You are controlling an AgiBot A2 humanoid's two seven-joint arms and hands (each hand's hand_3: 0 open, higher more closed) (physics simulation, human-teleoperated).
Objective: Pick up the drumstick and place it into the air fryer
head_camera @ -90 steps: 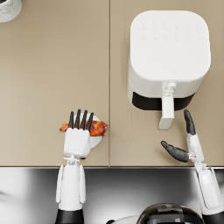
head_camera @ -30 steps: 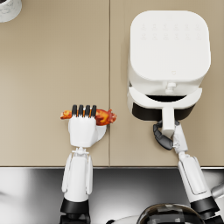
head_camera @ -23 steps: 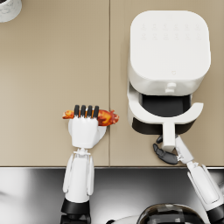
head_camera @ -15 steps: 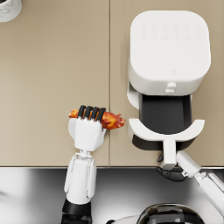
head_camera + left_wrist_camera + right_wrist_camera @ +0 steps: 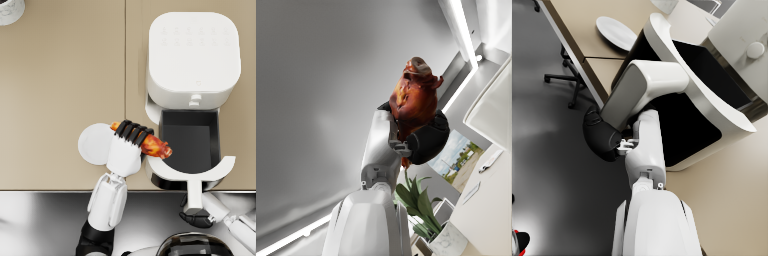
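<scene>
Drumstick [image 5: 150,144] clamped in left hand [image 5: 126,150] above tan counter [image 5: 60,90]; right hand [image 5: 196,218] grips fryer drawer handle [image 5: 194,192].

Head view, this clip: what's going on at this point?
The left hand holds the drumstick lifted above the table, beside the air fryer. The right hand grips the handle of the drawer, which is pulled out and shows an empty dark basket. A white plate sits on the table under the left hand. The drumstick is not yet in the basket.
</scene>
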